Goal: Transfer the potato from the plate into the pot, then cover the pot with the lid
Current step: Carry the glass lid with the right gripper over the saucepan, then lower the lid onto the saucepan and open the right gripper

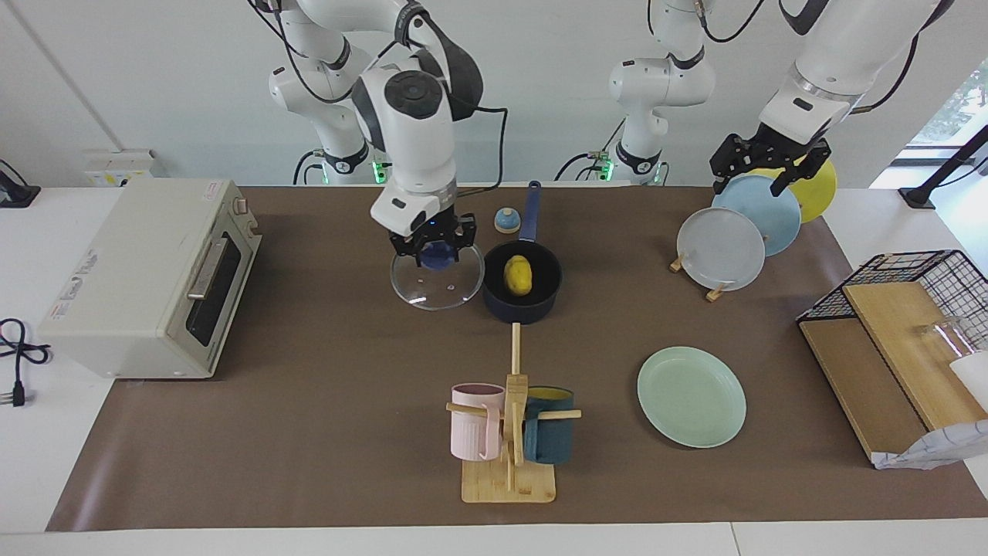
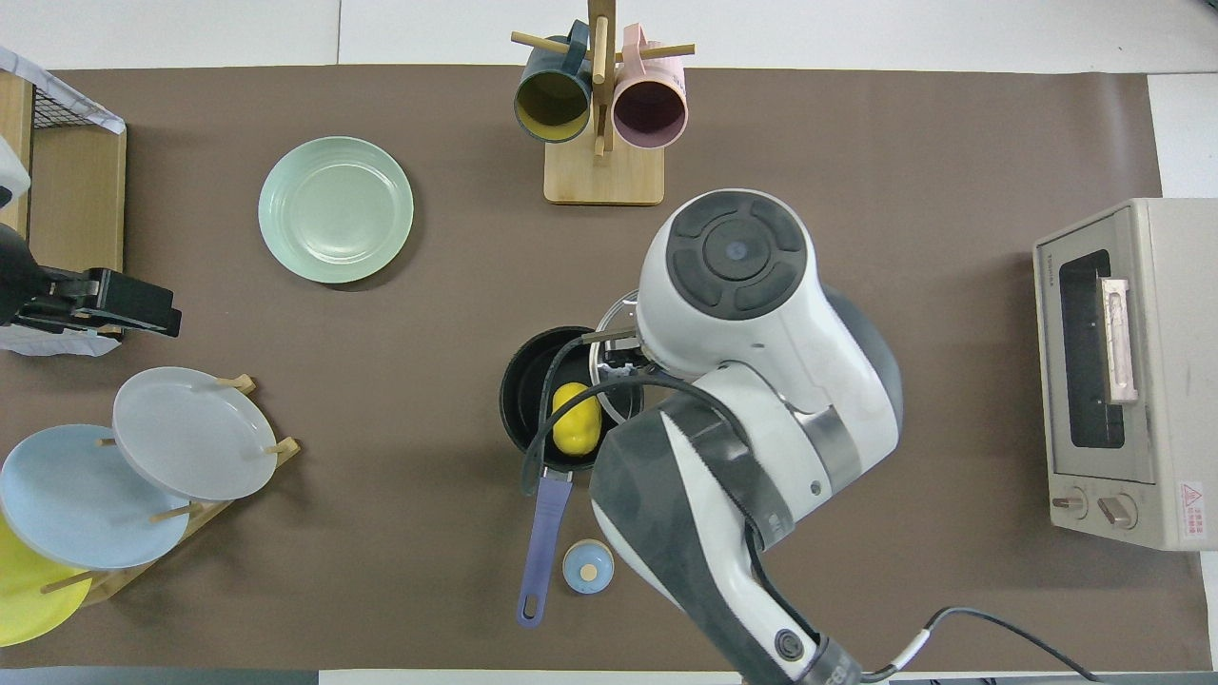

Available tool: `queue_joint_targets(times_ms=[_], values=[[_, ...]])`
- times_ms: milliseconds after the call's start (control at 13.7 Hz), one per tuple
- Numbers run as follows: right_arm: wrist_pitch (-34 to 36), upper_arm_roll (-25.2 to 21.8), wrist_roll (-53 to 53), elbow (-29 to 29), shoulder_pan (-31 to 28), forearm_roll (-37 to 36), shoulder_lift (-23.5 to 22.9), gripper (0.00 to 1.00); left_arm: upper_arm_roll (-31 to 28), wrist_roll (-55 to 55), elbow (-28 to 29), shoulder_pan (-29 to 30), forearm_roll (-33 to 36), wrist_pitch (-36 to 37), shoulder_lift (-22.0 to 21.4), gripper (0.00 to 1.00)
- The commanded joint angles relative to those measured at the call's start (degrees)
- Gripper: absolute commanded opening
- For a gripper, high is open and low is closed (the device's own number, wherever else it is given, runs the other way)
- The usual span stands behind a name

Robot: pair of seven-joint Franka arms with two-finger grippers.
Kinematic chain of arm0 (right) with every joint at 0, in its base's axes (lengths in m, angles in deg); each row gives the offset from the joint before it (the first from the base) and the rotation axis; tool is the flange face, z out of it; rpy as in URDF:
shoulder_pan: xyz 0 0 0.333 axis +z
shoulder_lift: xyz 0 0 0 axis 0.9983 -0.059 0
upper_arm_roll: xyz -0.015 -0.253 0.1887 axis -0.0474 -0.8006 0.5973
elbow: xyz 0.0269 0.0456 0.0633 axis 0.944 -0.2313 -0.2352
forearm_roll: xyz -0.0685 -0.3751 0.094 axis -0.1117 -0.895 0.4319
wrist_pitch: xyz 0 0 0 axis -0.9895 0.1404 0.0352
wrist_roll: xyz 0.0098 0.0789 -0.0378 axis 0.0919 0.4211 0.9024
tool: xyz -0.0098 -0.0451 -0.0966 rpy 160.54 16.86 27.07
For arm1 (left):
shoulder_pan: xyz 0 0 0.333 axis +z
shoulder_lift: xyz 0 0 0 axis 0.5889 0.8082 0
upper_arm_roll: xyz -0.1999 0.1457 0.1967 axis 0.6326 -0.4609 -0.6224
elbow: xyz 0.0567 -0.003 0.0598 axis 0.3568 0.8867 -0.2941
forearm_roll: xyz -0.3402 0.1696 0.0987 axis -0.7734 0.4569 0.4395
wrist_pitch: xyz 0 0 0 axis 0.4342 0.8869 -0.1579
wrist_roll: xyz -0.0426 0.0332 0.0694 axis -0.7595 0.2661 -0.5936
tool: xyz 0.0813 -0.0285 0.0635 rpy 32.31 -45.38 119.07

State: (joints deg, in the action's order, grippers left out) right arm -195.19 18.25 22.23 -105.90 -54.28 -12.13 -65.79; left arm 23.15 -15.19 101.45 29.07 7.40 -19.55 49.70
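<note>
A: Potato (image 1: 518,276) sits in pot (image 1: 522,283) mid-desk; plate (image 1: 691,396) bare.
B: Right pincer (image 1: 434,245) clamps lid (image 1: 437,277) aloft beside pot. Next, I judge: centre, lower. Left pincer (image 1: 761,166) waits released.

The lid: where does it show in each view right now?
Facing view: the lid hangs from the right gripper, beside the pot, toward the toaster oven.
Overhead view: only its rim shows at the arm's edge.
Shared landmark: the potato in the pot.

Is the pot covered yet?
No. The pot is open, potato visible inside; the right gripper holds the lid in the air beside it.
</note>
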Motion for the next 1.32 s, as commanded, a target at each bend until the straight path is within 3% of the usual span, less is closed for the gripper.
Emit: queue_joint_targets(times_ms=[0, 365, 1243], values=[[-3.19, -0.14, -5.86, -0.12, 3.07, -0.04, -0.46, 0.01, -0.12, 0.64, 0.23, -0.11, -0.52, -0.22, -0.48, 1.00], [-7.07, -0.14, -11.23, -1.44, 8.78, -0.56, -2.56, 0.02, -0.21, 0.20, 0.32, 0.33, -0.52, -0.39, -0.48, 1.00], [-13.48, -0.14, -11.15, -4.86, 9.32, -3.64, -4.15, 0.06, -0.21, 0.64, 0.40, -0.02, -0.52, -0.57, -0.56, 1.00]])
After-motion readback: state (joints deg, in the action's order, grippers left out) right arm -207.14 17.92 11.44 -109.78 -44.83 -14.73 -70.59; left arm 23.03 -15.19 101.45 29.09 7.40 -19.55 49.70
